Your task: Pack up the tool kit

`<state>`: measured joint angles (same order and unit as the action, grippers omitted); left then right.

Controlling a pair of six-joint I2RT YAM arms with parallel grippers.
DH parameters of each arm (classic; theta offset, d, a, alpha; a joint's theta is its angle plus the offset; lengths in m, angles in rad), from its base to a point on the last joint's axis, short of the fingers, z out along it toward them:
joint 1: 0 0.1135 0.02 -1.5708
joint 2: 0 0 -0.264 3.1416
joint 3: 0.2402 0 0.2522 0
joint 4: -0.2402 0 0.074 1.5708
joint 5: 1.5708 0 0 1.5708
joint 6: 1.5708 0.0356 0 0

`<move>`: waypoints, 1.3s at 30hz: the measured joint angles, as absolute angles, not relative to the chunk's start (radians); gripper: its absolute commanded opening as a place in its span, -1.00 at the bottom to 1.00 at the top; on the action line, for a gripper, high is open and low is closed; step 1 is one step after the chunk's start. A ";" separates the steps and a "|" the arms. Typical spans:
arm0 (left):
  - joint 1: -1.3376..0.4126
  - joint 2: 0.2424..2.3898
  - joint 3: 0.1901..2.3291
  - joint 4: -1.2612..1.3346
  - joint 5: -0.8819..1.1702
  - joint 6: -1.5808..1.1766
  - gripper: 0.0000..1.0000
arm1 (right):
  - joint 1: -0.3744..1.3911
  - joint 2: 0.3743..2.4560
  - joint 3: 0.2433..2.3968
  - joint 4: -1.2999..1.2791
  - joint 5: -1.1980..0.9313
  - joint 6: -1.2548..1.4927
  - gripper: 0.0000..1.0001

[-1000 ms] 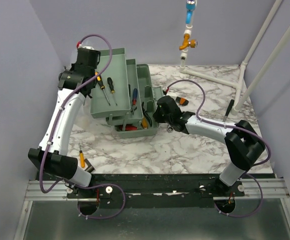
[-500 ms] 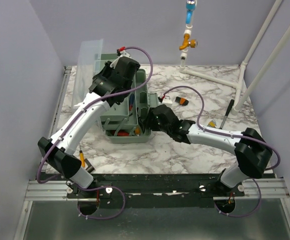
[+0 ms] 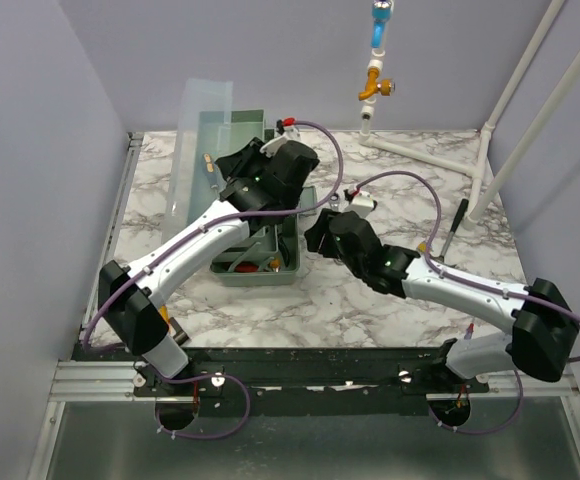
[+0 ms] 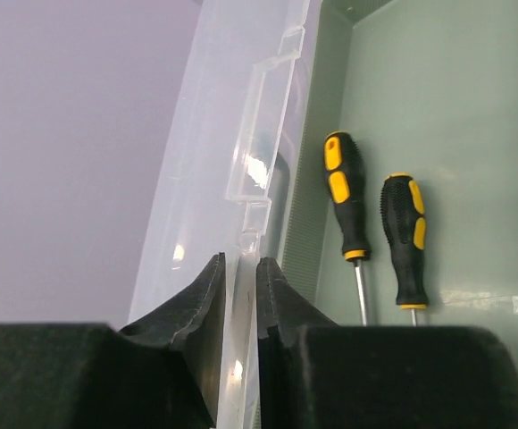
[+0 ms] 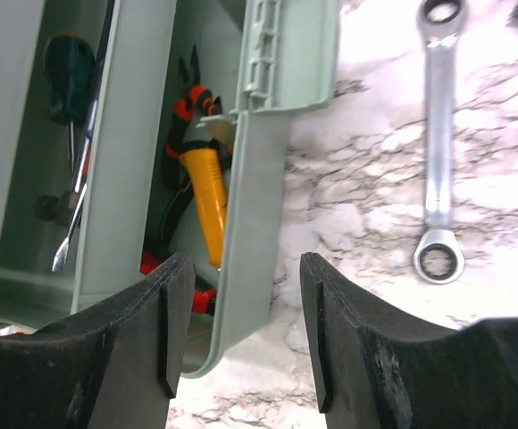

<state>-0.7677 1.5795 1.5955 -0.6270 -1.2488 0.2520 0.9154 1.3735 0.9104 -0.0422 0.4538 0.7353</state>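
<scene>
The green tool box [image 5: 254, 188] is set left of centre on the counter [image 5: 375, 232], its clear lid [image 4: 241, 134] raised and pinched at its edge by the clenched left claw [image 4: 239, 277]; the right claw [image 5: 246, 268] is spread, released, just right of the box's right wall. The thin pinch could be lost and the lid dropped. A wrench [image 5: 438, 134] is left out just right of the box, and entry from above is blocked by the left arm [image 3: 190, 240].

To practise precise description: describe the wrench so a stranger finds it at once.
Find the green toolbox on the marble table. Beside its outer wall, flat on the marble, lies the wrench. Unlike the colour-handled tools inside, it is bare silver metal.
</scene>
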 measured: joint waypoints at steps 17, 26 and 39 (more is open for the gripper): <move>-0.873 1.794 1.974 -1.005 -1.039 -0.281 0.05 | 0.807 1.242 0.857 -0.139 0.617 0.680 0.23; -0.780 1.714 1.745 -0.987 -0.741 -0.380 0.15 | 0.757 1.213 0.835 -0.144 0.573 0.645 0.31; -0.509 1.221 1.566 -0.819 -0.291 -0.398 0.40 | 0.538 1.375 1.009 -0.168 0.172 0.640 0.55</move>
